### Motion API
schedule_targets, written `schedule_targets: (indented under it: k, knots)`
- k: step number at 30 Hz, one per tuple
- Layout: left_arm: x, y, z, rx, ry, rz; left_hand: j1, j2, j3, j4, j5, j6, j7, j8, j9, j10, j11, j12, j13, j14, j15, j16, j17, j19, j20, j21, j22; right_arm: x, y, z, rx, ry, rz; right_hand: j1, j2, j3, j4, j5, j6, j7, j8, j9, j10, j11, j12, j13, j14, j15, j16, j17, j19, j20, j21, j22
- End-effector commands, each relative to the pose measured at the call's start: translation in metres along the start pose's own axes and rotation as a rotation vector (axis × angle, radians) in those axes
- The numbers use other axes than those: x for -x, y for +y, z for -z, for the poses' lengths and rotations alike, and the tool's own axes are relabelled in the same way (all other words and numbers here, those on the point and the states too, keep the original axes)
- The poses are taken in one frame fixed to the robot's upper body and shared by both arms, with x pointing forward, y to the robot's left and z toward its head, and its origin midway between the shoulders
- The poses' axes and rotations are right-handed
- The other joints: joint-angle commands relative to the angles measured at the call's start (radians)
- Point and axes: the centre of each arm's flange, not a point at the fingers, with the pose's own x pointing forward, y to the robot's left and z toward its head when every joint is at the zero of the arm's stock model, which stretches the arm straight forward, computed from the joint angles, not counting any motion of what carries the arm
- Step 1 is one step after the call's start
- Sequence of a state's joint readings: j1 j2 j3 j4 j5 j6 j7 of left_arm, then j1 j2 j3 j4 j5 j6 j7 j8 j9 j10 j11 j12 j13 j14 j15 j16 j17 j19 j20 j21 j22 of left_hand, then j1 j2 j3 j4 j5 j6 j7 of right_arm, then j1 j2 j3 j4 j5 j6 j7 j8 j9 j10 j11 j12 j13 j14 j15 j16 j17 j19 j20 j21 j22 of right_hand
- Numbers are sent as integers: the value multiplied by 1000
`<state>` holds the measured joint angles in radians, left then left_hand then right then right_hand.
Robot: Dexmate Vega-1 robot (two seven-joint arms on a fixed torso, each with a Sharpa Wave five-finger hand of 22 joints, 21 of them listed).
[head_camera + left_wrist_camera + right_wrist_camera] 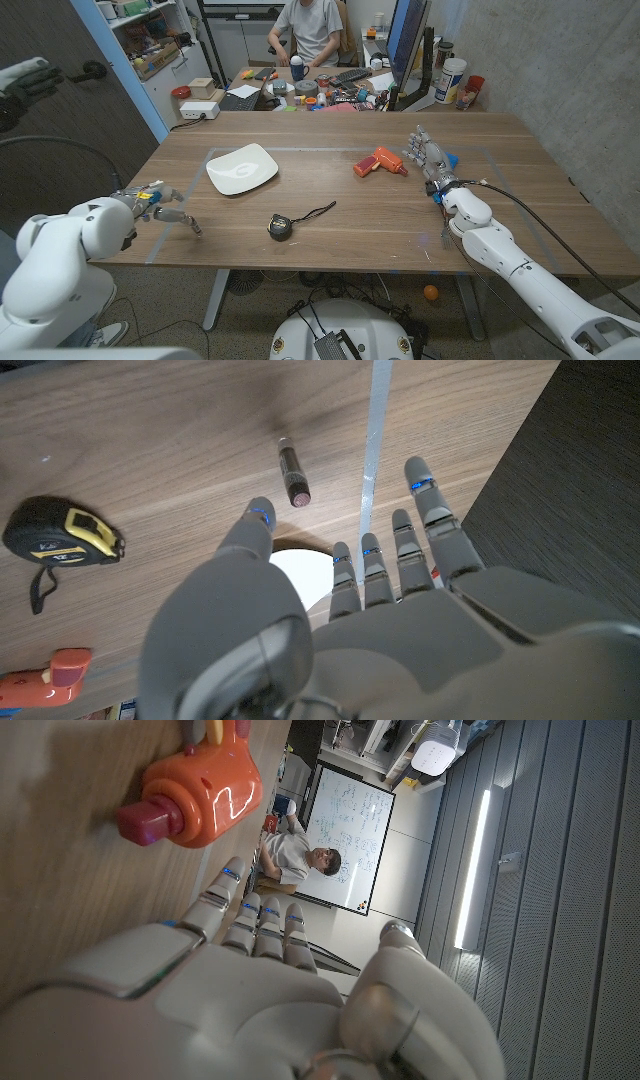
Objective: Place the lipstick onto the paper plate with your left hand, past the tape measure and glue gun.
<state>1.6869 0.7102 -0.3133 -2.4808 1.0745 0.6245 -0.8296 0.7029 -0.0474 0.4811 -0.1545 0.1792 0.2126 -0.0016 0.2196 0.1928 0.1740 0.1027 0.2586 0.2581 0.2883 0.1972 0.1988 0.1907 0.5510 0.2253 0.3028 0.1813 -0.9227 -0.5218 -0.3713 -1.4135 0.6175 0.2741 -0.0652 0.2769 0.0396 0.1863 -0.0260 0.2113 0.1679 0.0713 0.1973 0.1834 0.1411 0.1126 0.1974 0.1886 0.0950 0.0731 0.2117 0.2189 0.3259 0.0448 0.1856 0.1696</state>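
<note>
Wooden and brown, the long table (330, 225) carries everything, with thin strips of pale tape marking a frame near its edges. Behind it, at a cluttered desk, a person in a grey shirt (308, 28) sits facing the robot.

The robot's right hand (428, 155) is at the right side of the table, fingers apart and holding nothing, just beside the orange toy-like glue gun (379, 163); in the right wrist view the fingers reach toward the glue gun's orange body and its red nozzle without touching it. The left hand (150, 200) hovers at the table's near left corner, fingers spread and empty.

The white square paper plate (242, 168) with rounded corners lies left of centre, well apart from the left hand and farther from the robot. The glue gun lies to its right, on its side.

The black and yellow tape measure (281, 227), with its black wrist loop trailing toward the far right, sits near the front edge at the middle of the table.

The small dark tube of lipstick (293, 472) stands upright on the bare wood just beyond the left hand's fingertips (261, 512), not touched, beside a strip of pale tape; the plate lies past it.
</note>
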Motion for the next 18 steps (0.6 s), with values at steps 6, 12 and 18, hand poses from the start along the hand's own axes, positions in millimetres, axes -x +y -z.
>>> schedule_targets:
  k: [6,12,18]
  knots:
    - [-16,-16,-6,17,-4,52,14,1,-3,-1,0,5,1,-4,4,9,-2,5,2,12,0,7,1,-3,-3,-4,4,-11,-1,-2,3,-2,-6,-6,-3,0,-2,5,2,-7,-2,4,7,1,-1,2,10,0,6,0,0,6,8,3]
    - [-21,-19,-10,20,-18,61,16,3,-4,-1,0,10,2,-3,4,14,-5,7,3,15,0,8,1,-3,-3,-7,4,-12,-2,-3,10,-3,-8,-7,-4,-1,-3,5,2,-8,-2,4,7,2,-1,2,11,0,6,0,-1,6,7,3]
    - [-27,-23,-14,24,-24,76,19,5,-5,-1,1,14,3,-3,4,17,-6,8,3,19,-2,9,1,-2,-3,-9,4,-13,-3,-1,11,8,-6,-8,-4,-2,-3,6,3,-8,-2,4,9,1,0,2,11,-1,5,0,0,7,8,3]
